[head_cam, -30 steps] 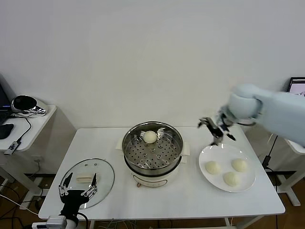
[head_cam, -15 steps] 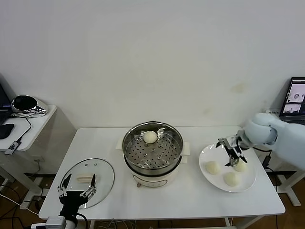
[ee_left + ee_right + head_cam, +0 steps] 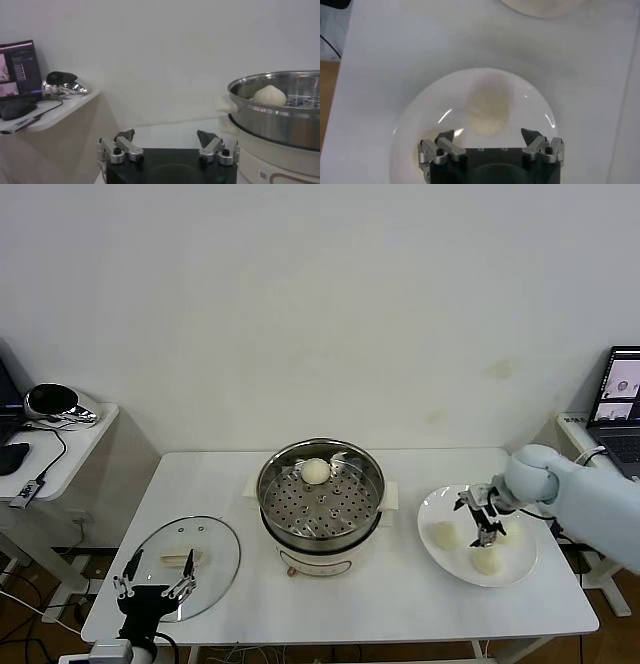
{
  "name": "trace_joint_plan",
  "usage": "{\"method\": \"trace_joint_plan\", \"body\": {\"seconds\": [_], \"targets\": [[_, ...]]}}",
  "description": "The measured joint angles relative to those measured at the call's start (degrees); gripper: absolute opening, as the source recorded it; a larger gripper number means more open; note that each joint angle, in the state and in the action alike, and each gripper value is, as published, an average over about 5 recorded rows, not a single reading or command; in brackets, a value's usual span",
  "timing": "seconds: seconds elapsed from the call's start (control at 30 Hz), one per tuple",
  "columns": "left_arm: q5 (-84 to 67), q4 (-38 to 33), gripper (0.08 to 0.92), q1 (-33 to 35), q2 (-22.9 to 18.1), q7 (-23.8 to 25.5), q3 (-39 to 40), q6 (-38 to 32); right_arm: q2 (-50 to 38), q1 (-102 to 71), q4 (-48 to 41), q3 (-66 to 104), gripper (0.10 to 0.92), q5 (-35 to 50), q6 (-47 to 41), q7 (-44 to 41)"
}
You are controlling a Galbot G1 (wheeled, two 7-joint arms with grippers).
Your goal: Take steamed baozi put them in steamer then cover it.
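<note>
Since a second ago the right hand (image 3: 484, 521) has dropped over the plate (image 3: 450, 561), fingers apart; a bun (image 3: 489, 108) lies straight ahead, at twelve o'clock, untouched.

The white table (image 3: 400, 599) carries the steamer (image 3: 320, 499) at centre, a plate (image 3: 440, 559) at 3 o'clock, and a glass lid (image 3: 215, 559) at 8 o'clock.

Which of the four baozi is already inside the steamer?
The baozi lying alone on the perforated tray at the back of the steamer. The other three baozi are all on the white plate, under the open right gripper.
</note>
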Motion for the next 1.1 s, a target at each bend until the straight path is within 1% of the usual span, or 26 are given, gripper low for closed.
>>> {"method": "trace_joint_plan", "body": {"seconds": [0.47,0.57,0.8,0.9,1.0,1.1], "targets": [[-0.05,0.13,0.823,0.05,-0.17,-0.06,-0.32,-0.16,6.61,-4.98,-7.88,4.58,0.815,-3.63,1.22,0.51],[-0.05,0.21,0.823,0.00,-0.27,-0.08,-0.28,-0.19,7.45,-5.36,-8.98,5.31,0.766,-4.10,1.11,0.38],[-0.05,0.18,0.823,0.03,-0.36,-0.12,-0.20,-0.23,8.16,-5.61,-9.99,6.27,0.563,-4.34,0.99,0.06],[-0.04,0.01,0.823,0.12,-0.40,-0.12,-0.14,-0.24,7.92,-5.28,-9.74,6.15,0.497,-4.03,0.72,-0.25],[-0.04,-0.11,0.823,0.17,-0.39,-0.11,0.02,-0.24,6.95,-4.03,-8.55,5.54,0.479,-3.01,0.11,-0.77],[-0.04,-0.21,0.823,0.09,-0.34,-0.08,0.21,-0.24,5.26,-1.49,-6.49,4.32,0.483,-1.27,-0.71,-1.43]]}}
